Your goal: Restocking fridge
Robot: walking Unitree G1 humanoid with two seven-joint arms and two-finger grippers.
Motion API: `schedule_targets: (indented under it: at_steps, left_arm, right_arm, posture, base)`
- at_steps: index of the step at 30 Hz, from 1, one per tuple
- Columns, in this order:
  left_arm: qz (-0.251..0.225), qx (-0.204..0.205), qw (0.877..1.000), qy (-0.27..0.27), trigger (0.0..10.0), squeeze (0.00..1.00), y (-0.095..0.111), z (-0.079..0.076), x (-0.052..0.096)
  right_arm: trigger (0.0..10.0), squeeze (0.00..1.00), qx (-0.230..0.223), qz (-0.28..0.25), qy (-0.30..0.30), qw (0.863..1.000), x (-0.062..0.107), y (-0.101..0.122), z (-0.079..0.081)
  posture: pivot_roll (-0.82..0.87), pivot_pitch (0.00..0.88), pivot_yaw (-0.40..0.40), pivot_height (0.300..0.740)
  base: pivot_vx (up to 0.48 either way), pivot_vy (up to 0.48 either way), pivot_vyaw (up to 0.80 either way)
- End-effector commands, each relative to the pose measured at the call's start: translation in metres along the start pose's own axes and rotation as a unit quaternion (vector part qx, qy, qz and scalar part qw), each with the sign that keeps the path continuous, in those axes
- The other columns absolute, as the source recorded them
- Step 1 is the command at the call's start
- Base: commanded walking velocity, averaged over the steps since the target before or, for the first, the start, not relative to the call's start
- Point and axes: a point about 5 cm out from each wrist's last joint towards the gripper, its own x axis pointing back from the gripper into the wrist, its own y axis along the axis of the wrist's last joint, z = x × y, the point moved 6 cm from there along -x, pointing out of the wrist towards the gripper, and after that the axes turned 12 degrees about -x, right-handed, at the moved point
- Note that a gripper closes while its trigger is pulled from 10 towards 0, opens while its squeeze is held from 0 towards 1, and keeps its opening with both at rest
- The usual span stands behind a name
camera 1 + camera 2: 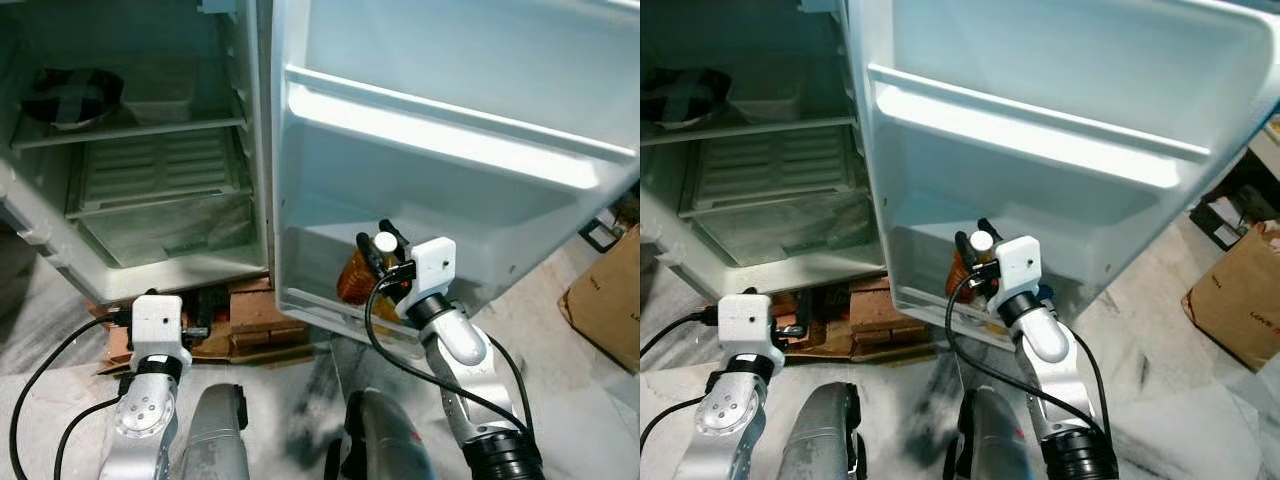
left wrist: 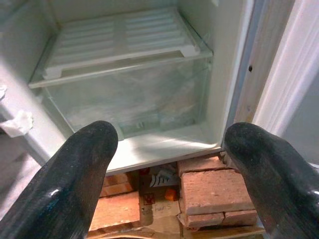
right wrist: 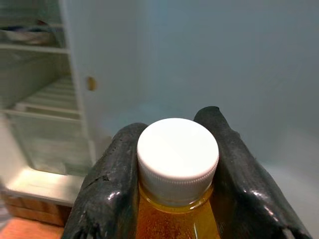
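Observation:
An amber bottle (image 1: 355, 278) with a white cap (image 3: 178, 158) is held at the lowest bin of the open fridge door (image 1: 450, 130). My right gripper (image 1: 382, 243) is shut on the amber bottle just under its cap, one black finger (image 3: 112, 179) on each side. My left gripper (image 2: 169, 169) is open and holds nothing; it hovers low in front of the fridge's clear bottom drawer (image 2: 134, 99), its white wrist block (image 1: 157, 320) showing below the cabinet.
The fridge cabinet (image 1: 130, 150) is open, with a dark bowl (image 1: 70, 95) on the upper shelf. Red bricks (image 2: 214, 191) and cardboard prop up the fridge. A brown cardboard box (image 1: 610, 290) sits on the floor at the right.

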Motion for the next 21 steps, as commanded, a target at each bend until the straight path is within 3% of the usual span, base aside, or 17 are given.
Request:
schedule_targets:
  at_steps: [1,13,21]
  left_arm:
    - [0.006,-0.007,1.000,-0.001,10.0,0.00,-0.003,0.000,0.001]
    - [0.016,-0.019,1.000,0.010,10.0,0.00,-0.005,0.003,0.002]
    - [0.029,-0.041,0.998,0.041,10.0,0.00,-0.009,0.016,0.003]
  right_arm:
    - [10.0,0.00,0.001,-0.010,0.001,1.000,0.000,0.007,0.000]
    - [10.0,0.00,0.000,-0.013,0.003,1.000,-0.002,0.009,0.000]
    - [10.0,0.00,0.007,-0.018,0.020,1.000,-0.011,0.011,0.008]
  posture:
    - [0.11,0.146,-0.087,0.611]
    - [0.11,0.152,-0.086,0.522]
    - [0.12,0.168,-0.081,0.522]
  base:
    - [0.000,0.000,0.00]
    - [0.000,0.000,0.00]
    - [0.000,0.000,0.00]
